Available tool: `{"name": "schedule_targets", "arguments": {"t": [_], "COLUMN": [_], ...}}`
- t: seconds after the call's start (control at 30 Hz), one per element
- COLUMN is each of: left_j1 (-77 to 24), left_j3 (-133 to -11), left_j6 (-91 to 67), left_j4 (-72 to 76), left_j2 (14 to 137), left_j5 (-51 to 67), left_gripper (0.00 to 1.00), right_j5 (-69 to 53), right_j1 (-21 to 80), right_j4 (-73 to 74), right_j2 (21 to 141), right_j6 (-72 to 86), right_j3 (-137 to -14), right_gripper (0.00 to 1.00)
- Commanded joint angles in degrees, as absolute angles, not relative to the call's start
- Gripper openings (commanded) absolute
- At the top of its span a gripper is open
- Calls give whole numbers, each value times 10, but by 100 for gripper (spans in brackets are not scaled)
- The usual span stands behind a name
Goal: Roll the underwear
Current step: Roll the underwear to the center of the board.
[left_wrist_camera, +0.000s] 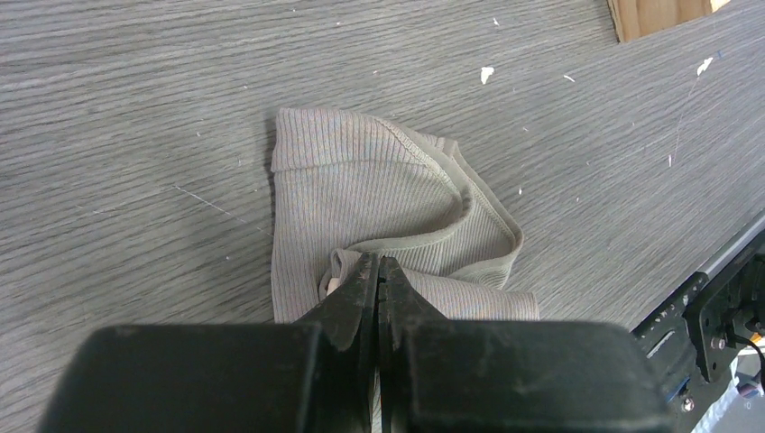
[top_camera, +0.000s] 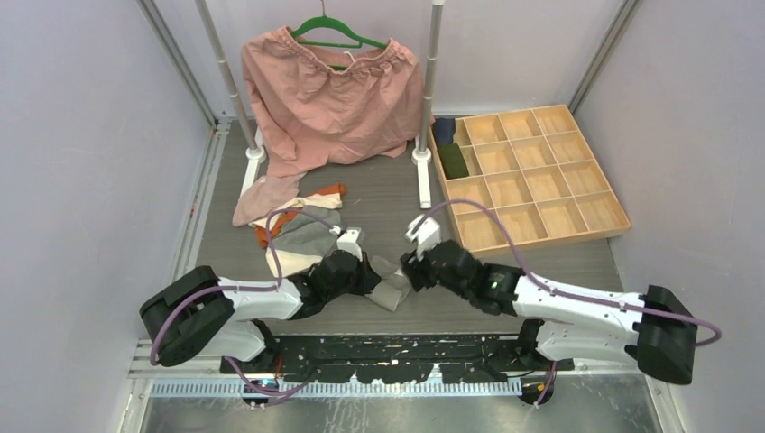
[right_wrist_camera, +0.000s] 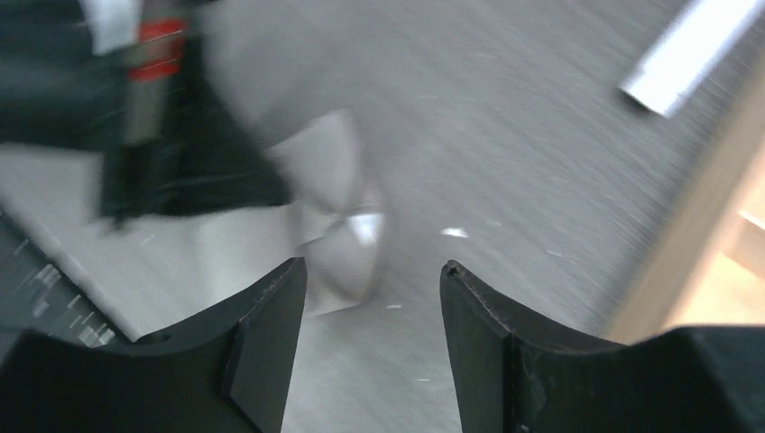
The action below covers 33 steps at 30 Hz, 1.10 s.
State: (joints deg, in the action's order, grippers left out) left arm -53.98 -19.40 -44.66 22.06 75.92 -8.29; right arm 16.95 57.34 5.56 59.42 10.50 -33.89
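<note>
The left pincer (left_wrist_camera: 379,275) is pinching shut on a fold of the grey underwear (left_wrist_camera: 379,189), lying on the desk (left_wrist_camera: 135,135) near-left of the wooden tray (top_camera: 550,242); the right pincer (right_wrist_camera: 374,275) is standing wide just beside the cloth, holding nothing. The tray's leftmost compartments are holding a dark green roll (top_camera: 454,161) and a navy roll (top_camera: 443,129), which only the overhead view is showing.
</note>
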Motion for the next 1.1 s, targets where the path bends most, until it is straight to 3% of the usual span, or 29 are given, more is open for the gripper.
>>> {"name": "schedule_targets", "arguments": {"t": [0.0, 0.23, 0.4, 0.9, 1.07], "left_j1": [-540, -533, -527, -522, -520], "left_j3": [-160, -157, -152, -150, -149], "left_j6": [-436, -440, -447, -450, -450], "left_j4": [130, 147, 166, 180, 183], "left_j2": [787, 811, 833, 847, 843], "left_j5": [-76, -63, -49, -37, -32], "left_gripper": [0, 1, 0, 1, 0], "right_j5": [253, 382, 465, 496, 497], "right_j1": [720, 858, 890, 898, 898], "right_j4": [-42, -90, -103, -74, -67], "right_j2": [638, 810, 915, 984, 994], "right_j6": [-20, -113, -178, -167, -143], "right_j3": [-335, -389, -421, -429, -419], "right_gripper": [62, 61, 61, 53, 43]}}
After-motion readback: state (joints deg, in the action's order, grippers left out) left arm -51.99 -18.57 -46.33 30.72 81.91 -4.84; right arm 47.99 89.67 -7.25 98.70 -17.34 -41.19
